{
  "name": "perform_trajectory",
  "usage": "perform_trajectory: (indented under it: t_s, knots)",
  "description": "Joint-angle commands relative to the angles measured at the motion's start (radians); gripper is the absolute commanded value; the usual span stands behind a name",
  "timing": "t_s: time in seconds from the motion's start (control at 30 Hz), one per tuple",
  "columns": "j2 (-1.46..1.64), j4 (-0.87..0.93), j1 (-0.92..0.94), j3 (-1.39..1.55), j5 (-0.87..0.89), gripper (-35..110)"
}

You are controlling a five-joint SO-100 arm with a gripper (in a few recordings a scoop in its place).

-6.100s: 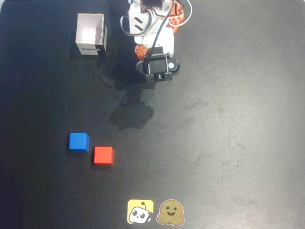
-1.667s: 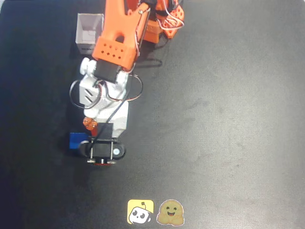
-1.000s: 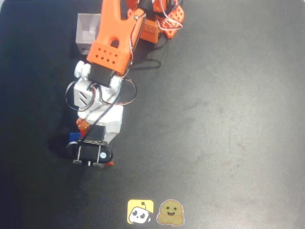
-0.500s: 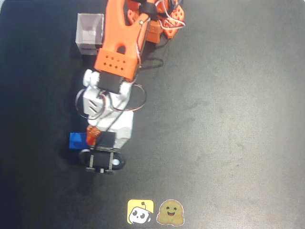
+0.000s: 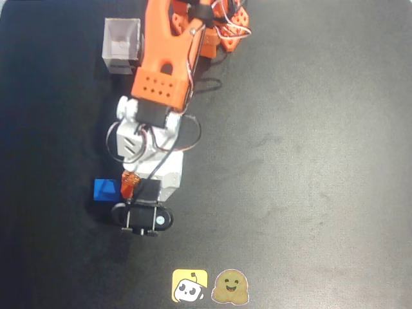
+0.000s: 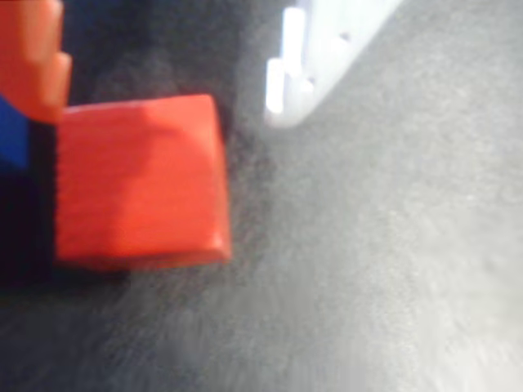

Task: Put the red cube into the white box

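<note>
In the wrist view the red cube (image 6: 139,180) lies on the dark table between my gripper's (image 6: 163,102) two fingers. The orange finger (image 6: 33,57) is at the cube's upper left corner and the white finger (image 6: 319,57) stands apart to its right. The gripper is open and the cube rests on the table. In the overhead view the gripper (image 5: 140,217) points down at the lower left and hides the red cube beneath it. The white box (image 5: 122,46) stands open-topped at the upper left, far from the gripper.
A blue cube (image 5: 105,190) sits just left of the gripper; a sliver of the blue cube (image 6: 12,135) shows at the wrist view's left edge. Two stickers (image 5: 209,286) lie at the table's front edge. The orange arm (image 5: 164,58) stretches down from the top.
Over the last second the gripper shifted right and slightly down, uncovering more of the blue cube. It stays low over the red cube's spot.
</note>
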Motion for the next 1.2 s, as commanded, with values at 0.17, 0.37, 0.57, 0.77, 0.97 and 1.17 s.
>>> perform_trajectory:
  t_s: [0.17, 0.37, 0.57, 0.77, 0.97, 1.17]
  knots:
    - [-0.046, -0.012, 0.003, -0.051, -0.005, 19]
    - [-0.057, -0.015, 0.012, -0.049, 0.014, 19]
    - [-0.003, 0.063, 0.018, -0.061, 0.026, 20]
    - [0.012, 0.089, 0.031, -0.071, 0.025, 21]
    - [0.025, 0.086, 0.029, -0.058, 0.015, 21]
    - [0.037, 0.087, 0.035, -0.054, 0.0, 21]
